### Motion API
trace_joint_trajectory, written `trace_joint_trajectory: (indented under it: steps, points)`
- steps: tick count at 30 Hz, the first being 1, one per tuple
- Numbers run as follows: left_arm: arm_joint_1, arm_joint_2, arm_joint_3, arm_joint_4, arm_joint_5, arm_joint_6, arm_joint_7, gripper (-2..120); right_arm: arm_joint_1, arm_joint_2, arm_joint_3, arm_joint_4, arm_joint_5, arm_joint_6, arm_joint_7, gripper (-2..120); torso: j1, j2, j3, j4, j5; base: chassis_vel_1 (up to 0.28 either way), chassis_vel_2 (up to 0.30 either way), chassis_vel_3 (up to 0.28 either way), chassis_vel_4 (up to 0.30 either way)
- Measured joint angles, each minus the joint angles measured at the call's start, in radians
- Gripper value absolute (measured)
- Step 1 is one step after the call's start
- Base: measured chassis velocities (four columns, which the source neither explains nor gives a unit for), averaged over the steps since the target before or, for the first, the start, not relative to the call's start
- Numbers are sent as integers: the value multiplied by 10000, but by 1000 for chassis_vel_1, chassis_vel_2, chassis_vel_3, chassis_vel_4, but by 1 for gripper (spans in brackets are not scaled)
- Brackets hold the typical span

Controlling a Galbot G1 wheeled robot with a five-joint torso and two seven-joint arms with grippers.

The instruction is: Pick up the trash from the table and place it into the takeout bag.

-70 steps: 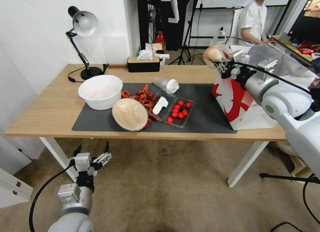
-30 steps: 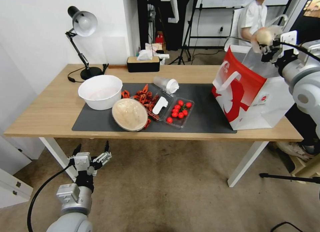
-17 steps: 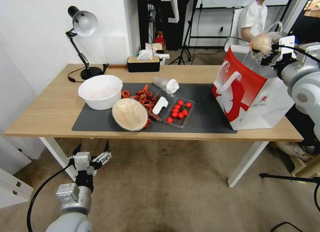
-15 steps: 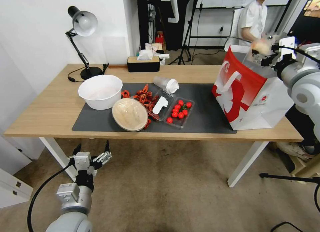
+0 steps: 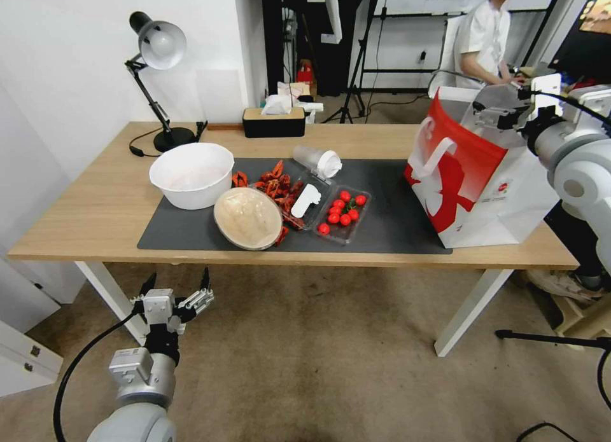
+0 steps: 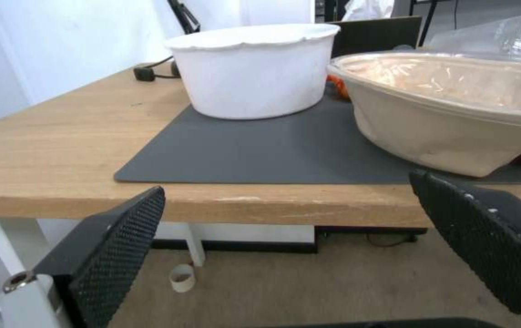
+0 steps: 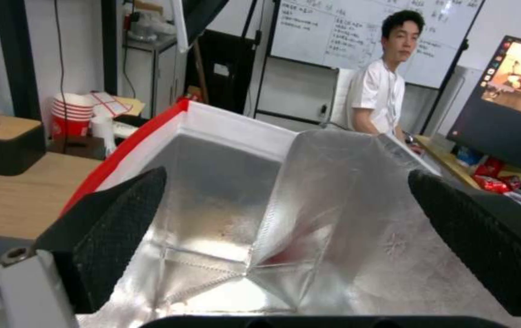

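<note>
Right jaws: the right gripper [image 5: 495,114] hangs over the mouth of the takeout bag [image 5: 474,181], spread wide and empty; foil lining [image 7: 285,218] lies below.
Left jaws: the left gripper [image 5: 176,296] is parked low before the worktop [image 5: 83,219], spread wide, empty.
Trash left: tan bowl [image 5: 247,217] and clear plastic cup [image 5: 317,160] lie on the dark mat [image 5: 394,219].
Risk, bag: withdrawing low could snag the rim or white strap handle [image 5: 435,154] and tip it.
Risk, bowl: it leans on red scraps [image 5: 278,182] beside the big white bowl [image 5: 191,173]; a grip may slip.
</note>
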Motion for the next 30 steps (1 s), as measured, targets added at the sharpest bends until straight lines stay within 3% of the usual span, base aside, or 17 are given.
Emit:
trace_joint_trajectory:
  steps: [6, 9, 11, 12, 16, 25, 30]
  points:
    - [8, 28, -24, -12, -8, 2, -4, 100, -295, 136, 80, 246, 4, 275, 184, 100, 0, 0, 0, 0, 0, 0, 0, 0, 0]
    - [9, 33, -31, -40, -13, 5, -5, 100, -499, 262, 141, 445, 119, 1429, 272, 100, 0, 2, 0, 2, -1, 0, 0, 0, 0]
    - [9, 33, -31, -40, -13, 5, -5, 100, -499, 262, 141, 445, 119, 1429, 272, 100, 0, 2, 0, 2, -1, 0, 0, 0, 0]
    - [14, 22, -24, -41, -14, 7, -6, 100, -697, 312, 193, 682, 241, 2115, 331, 100, 0, 3, 0, 2, -1, 0, 0, 0, 0]
    - [21, 8, -19, -42, -14, 9, -7, 100, -1016, 323, 311, 972, 385, 2636, 264, 100, 0, 2, -1, 1, -1, 0, 0, 0, 0]
    - [38, -17, -12, -50, -16, 3, -11, 100, -2792, 581, 713, 2313, 542, 4459, -969, 100, -1, 2, -1, 0, -2, 0, 0, 0, 0]
    - [42, 18, -32, -50, -84, -4, -11, 100, -3469, 700, 966, 2579, 360, 4976, -1584, 100, 0, 2, -1, 1, -2, 0, 0, 0, 0]
